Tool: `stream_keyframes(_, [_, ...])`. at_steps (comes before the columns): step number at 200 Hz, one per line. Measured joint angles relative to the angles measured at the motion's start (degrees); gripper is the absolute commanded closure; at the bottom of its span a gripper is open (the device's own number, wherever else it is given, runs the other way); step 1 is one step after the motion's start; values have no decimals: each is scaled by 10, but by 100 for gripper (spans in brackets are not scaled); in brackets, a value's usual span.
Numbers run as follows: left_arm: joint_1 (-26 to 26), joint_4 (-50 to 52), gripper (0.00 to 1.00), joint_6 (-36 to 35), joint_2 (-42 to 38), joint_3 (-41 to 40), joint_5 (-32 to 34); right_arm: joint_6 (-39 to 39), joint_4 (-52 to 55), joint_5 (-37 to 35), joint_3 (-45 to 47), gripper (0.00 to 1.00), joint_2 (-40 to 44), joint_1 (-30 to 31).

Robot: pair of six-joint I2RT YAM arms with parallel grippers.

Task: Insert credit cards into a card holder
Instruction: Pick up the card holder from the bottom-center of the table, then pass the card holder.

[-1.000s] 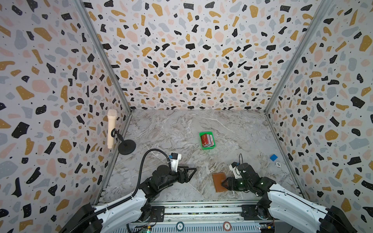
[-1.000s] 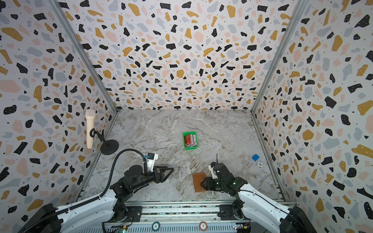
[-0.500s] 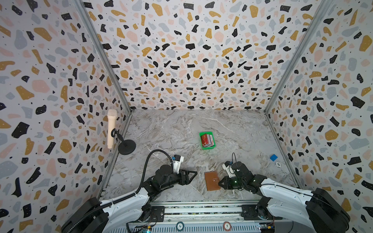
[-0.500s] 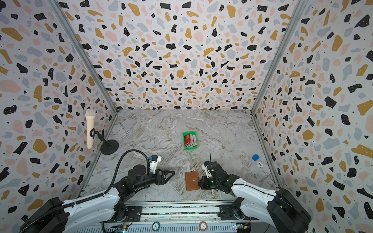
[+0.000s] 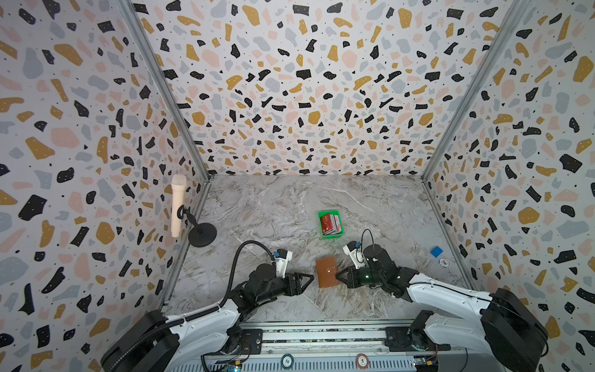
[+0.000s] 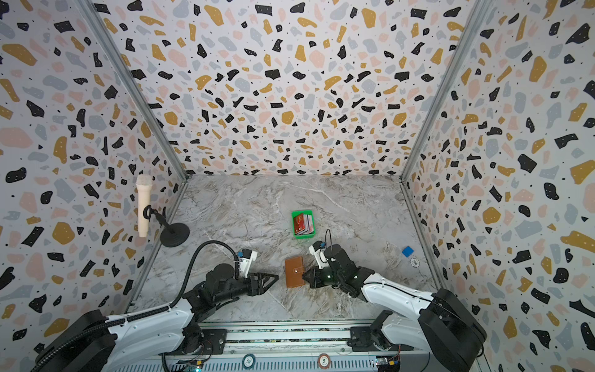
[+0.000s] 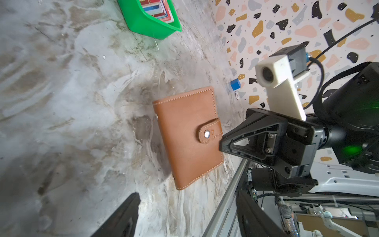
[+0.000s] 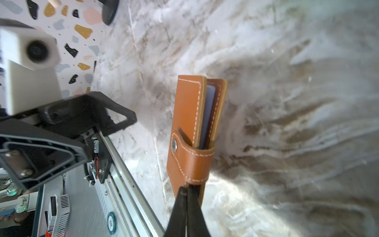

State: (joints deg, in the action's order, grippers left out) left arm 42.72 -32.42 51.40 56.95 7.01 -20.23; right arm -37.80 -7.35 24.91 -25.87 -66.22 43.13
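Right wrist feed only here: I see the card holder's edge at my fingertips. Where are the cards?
Observer: The credit cards sit in a green tray, past the card holder toward the back wall.
Operator: Left gripper holding anything?
Observer: No. In the left wrist view the left gripper has its fingers apart and empty, near the holder, not touching it.
Operator: Anything beside my arm?
Observer: A blue block and a round white chip lie on the table toward the right wall.
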Motion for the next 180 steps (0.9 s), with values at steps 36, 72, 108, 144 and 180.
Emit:
stream_keyframes(36, [-35,-62,20,36,-27,-7,-17,20,0,7,-56,100,1,0])
stream_keyframes(72, [-50,-122,20,53,-51,-7,-35,38,1,23,-98,100,14,-5])
stream_keyframes(108, [-51,-157,34,64,-51,-7,-54,48,0,48,-125,100,23,-8])
stream_keyframes(144, [-51,-196,55,78,-38,-7,-67,47,-3,84,-138,100,19,-9])
stream_keyframes(180, [-51,-209,80,81,-28,-6,-72,47,-8,118,-140,100,-1,-10])
